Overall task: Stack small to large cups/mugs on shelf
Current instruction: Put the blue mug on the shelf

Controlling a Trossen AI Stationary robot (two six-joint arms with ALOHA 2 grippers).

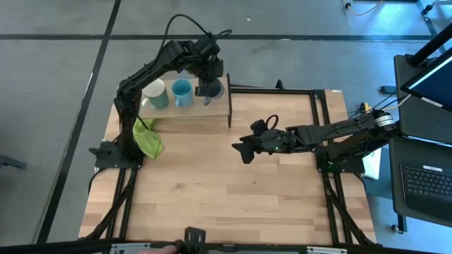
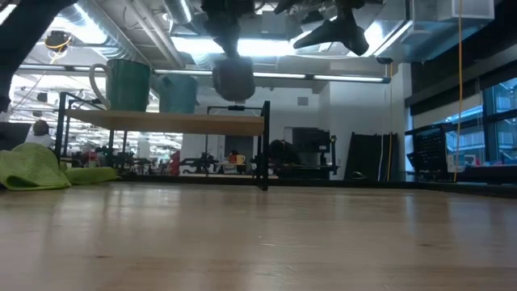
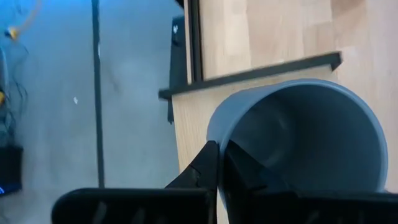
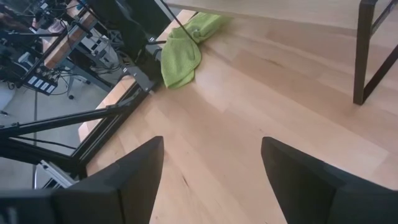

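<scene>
Three mugs show in all, and none can be seen to hold anything. Going from left to right across the shelf (image 1: 212, 111), the pale green mug (image 1: 155, 94) stands upright at the left end, its white inside facing up in the high view and its handle turned outward to the left in the low view. Just beside it stands the light blue mug (image 1: 181, 92), also upright, its hollow showing only blue. Both rest on the board, close together but apart. Farther right, the dark grey-blue mug (image 1: 210, 89) hangs above the right part of the shelf, clear of the board in the low view, held by the left gripper (image 3: 219, 163), whose two fingers pinch the mug's rim wall, one finger outside and one inside. The left wrist view looks into this mug and finds only its bare grey interior. One lime-green cloth (image 1: 147, 139) lies crumpled on the tabletop (image 1: 226, 190) below the shelf's left end, near the left arm's base. To the right, well apart from the shelf, the right gripper (image 1: 242, 150) hovers over the middle of the tabletop with its fingers spread wide and nothing between them.
</scene>
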